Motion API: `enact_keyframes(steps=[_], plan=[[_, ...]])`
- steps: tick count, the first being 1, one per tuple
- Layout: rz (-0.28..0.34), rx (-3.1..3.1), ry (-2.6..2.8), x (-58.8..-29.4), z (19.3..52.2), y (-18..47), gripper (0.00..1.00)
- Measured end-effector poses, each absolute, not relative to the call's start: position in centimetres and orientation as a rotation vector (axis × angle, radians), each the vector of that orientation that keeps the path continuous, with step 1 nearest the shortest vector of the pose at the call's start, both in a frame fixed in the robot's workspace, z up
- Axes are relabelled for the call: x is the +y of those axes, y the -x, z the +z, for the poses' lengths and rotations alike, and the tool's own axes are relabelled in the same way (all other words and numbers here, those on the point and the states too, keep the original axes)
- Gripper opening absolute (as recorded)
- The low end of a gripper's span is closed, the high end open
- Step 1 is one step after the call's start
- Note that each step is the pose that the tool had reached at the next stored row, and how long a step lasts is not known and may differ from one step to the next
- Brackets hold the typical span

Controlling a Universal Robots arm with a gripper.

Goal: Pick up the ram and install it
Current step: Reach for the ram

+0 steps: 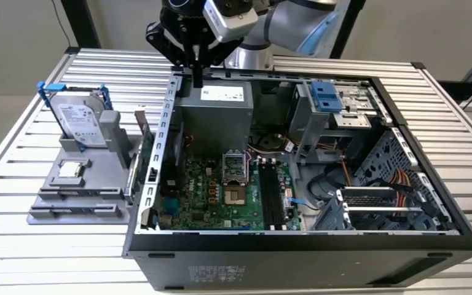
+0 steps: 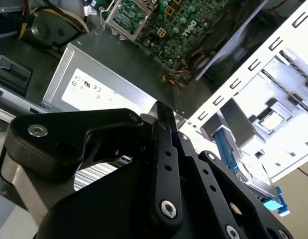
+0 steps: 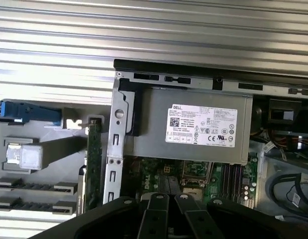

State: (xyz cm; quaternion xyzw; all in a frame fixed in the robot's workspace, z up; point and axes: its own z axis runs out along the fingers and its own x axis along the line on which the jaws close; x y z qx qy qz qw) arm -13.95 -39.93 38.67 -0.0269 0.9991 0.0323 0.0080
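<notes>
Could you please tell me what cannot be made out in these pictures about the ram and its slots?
Exterior view: the ram stands nearly edge-on, so its notch and contacts are too small to tell.
First wrist view: the gripper covers one end of the ram and of the memory slots.
Second wrist view: glare washes out the holder.

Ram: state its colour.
The ram is green; the first wrist view shows it best.

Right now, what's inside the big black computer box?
A green motherboard, a grey power supply and coloured cables. What lies under the power supply is covered. The ram stands outside it, in the grey holder.
</notes>
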Motion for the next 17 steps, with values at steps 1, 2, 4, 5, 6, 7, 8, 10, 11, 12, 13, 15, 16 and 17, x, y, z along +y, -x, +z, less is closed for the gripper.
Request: enact_keyframes(steps=[1,2,4,5,6,7,8,10,11,12,13,15,16,17], plan=[[0.101,3.123,0.08,-39.94,38.66,14.05,0.0],[0.101,3.123,0.078,-39.95,38.66,14.07,0.0],[0.101,3.123,0.078,-39.95,38.66,14.07,0.0],[0.101,3.123,0.078,-39.95,38.66,14.08,0.0],[0.101,3.123,0.078,-39.95,38.66,14.1,0.0],[0.101,3.123,0.077,-39.97,38.67,14.14,0.0],[0.101,3.123,0.078,-39.98,38.66,14.15,0.0],[0.101,3.123,0.077,-39.99,38.66,14.16,0.0],[0.101,3.123,0.076,-39.99,38.66,14.16,0.0],[0.101,3.124,0.075,-40.0,38.66,14.17,0.0],[0.101,3.124,0.075,-40.02,38.66,14.2,0.0],[0.101,3.125,0.073,-40.07,38.66,14.35,0.0],[0.101,3.126,0.072,-40.1,38.66,14.43,0.0],[0.101,3.128,0.071,-40.14,38.65,14.5,0.0]])
